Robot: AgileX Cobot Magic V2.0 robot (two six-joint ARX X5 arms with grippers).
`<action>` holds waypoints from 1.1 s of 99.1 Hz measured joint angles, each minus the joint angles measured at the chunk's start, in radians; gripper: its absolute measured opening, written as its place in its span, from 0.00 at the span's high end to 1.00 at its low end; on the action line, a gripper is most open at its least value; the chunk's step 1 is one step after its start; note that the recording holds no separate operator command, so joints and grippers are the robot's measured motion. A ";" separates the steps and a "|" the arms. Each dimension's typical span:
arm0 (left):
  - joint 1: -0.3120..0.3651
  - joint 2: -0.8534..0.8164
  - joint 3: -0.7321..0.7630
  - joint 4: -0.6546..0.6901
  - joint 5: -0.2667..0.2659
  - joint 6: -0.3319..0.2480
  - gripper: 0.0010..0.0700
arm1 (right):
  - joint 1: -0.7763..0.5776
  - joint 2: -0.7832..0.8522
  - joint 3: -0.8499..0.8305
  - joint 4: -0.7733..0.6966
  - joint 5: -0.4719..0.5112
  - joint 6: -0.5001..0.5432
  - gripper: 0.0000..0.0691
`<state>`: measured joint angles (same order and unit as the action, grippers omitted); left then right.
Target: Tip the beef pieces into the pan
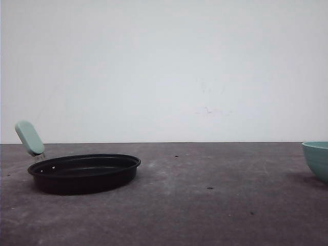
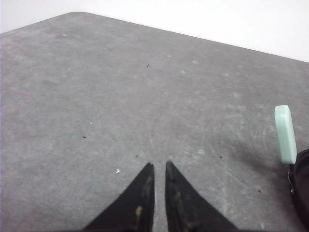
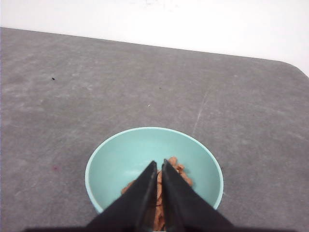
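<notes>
We see the pan (image 1: 84, 173) at lower left of the front view, handle (image 1: 29, 138) angled up-left, apparently empty & ready to receive. The bowl (image 1: 318, 159) sits at the far right edge, well apart. Beef pieces (image 3: 166, 186) lie inside it. Our right gripper (image 3: 160, 163) hangs above the bowl, tips nearly closed, holding nothing. Our left gripper (image 2: 157, 164), near the pan handle, likewise.
</notes>
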<state>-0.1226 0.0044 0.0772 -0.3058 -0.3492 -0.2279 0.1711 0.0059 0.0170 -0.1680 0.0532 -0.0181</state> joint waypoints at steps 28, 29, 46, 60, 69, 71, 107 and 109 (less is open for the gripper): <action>0.000 0.000 0.000 0.000 0.000 0.000 0.99 | 0.000 0.000 0.000 0.000 0.000 0.000 0.98; 0.000 0.000 0.000 0.000 0.000 0.000 0.99 | 0.000 0.000 0.000 0.000 0.000 0.000 0.98; 0.000 0.000 0.000 0.000 0.000 0.000 0.99 | 0.000 0.000 0.000 0.000 0.000 0.000 0.98; 0.000 0.000 0.000 0.000 0.000 -0.001 0.99 | 0.000 0.000 0.000 0.000 0.000 0.004 0.98; 0.000 0.000 0.000 0.002 0.006 -0.033 0.99 | 0.000 0.000 0.000 0.000 0.000 0.033 0.98; 0.000 0.000 0.000 0.002 0.007 -0.048 0.99 | 0.000 0.000 0.000 0.000 0.000 0.043 0.98; 0.000 0.000 -0.004 0.015 0.009 -0.321 0.99 | 0.000 0.000 0.000 0.080 0.000 0.165 0.98; 0.000 0.000 -0.004 0.015 0.010 -0.324 0.99 | 0.000 0.000 0.000 0.094 0.000 0.168 0.98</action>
<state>-0.1226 0.0044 0.0734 -0.2909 -0.3397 -0.5518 0.1711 0.0063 0.0166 -0.0738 0.0528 0.1501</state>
